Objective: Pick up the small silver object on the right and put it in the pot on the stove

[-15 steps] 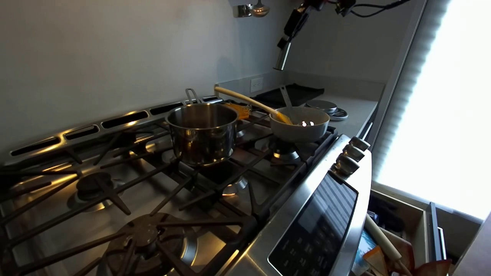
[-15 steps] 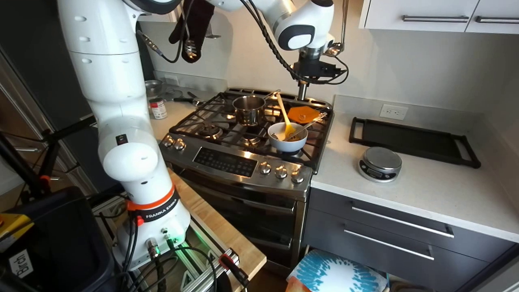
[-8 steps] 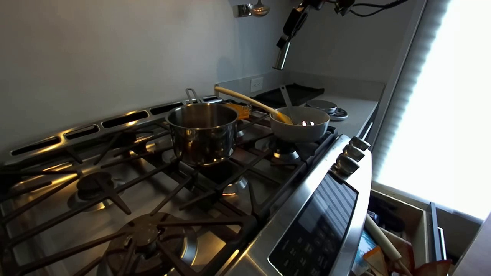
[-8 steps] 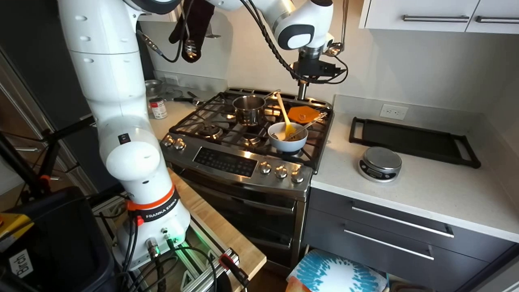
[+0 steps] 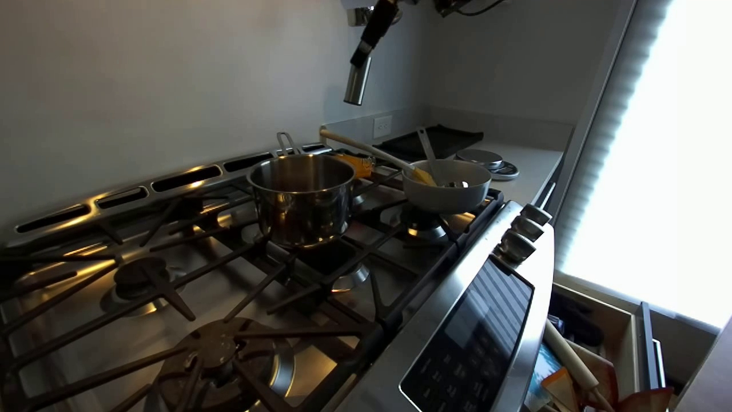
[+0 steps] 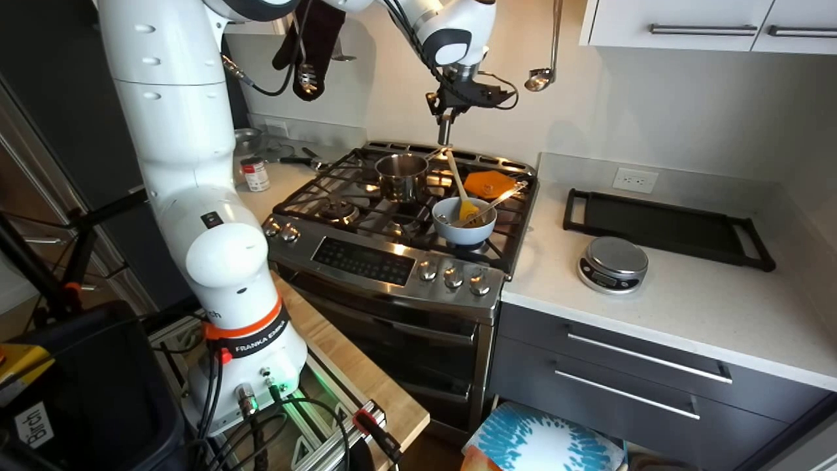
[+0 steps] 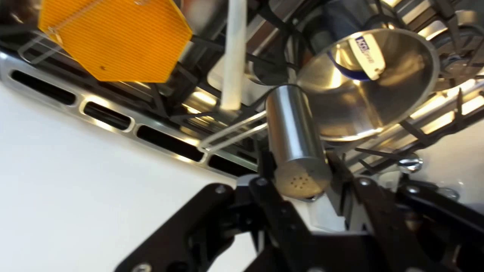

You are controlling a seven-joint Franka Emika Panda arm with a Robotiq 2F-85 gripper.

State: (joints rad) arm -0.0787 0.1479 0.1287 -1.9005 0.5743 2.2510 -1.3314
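Note:
The small silver object is a cylindrical steel shaker with a holed end, seen in the wrist view (image 7: 291, 124) and in both exterior views (image 5: 357, 83) (image 6: 444, 132). My gripper (image 7: 300, 164) is shut on its upper part and holds it nearly upright in the air, slightly tilted. The gripper also shows in both exterior views (image 5: 361, 56) (image 6: 446, 116). The shiny pot (image 5: 303, 214) (image 6: 401, 190) stands on the stove (image 5: 380, 372) (image 6: 302, 250). The shaker is above and to the right of the pot, overlapping its rim in the wrist view (image 7: 363, 117). A white-and-blue piece shows in the pot's mouth.
A bowl (image 5: 446, 197) (image 6: 464, 232) with a wooden-handled yellow spatula and a metal utensil stands beside the pot. An orange hexagonal mat (image 6: 489, 184) (image 7: 117, 41) lies behind it. A scale (image 6: 613, 265) and black tray (image 6: 660, 226) are on the counter. A ladle (image 6: 539, 78) hangs on the wall.
Nearly still at first, then my arm has swung left in both exterior views. The shaker has moved with the gripper from beyond the bowl towards the pot. The pot and bowl have not moved.

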